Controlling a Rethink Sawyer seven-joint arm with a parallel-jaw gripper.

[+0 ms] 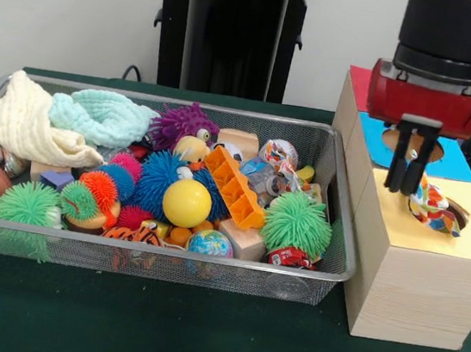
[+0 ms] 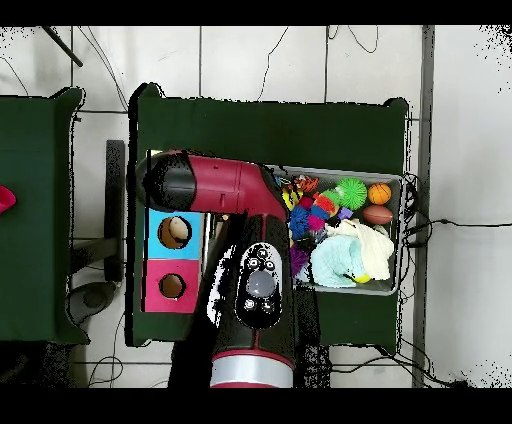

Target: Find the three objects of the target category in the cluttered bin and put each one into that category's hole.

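Item 1, wire-mesh bin (image 1: 335, 241): on the green worktop (image 1: 154, 330), front view, filling the 9 o'clock half. Contents: cream knit cloth (image 1: 21, 122), mint knit cloth (image 1: 100, 115), purple spiky ball (image 1: 182, 123), yellow smooth ball (image 1: 187, 203), orange block (image 1: 235, 189), green spiky ball (image 1: 297, 223), globe ball (image 1: 211, 243), and further small toys.

Item 2, pale wooden box (image 1: 415, 295): just beside the bin at 3 o'clock. Yellow-topped, with blue and red sections behind it toward 12 o'clock.

Item 3, polka-dot cloth (image 1: 435, 209): bunched at the yellow hole (image 1: 460, 219), which it largely covers.

Item 4, jaws (image 1: 406, 188): hang straight down from the red wrist, drawn close together, tips touching the cloth at its 10 o'clock edge; a firm grip cannot be confirmed.

Overhead view: the arm (image 2: 225, 185) covers the yellow section.
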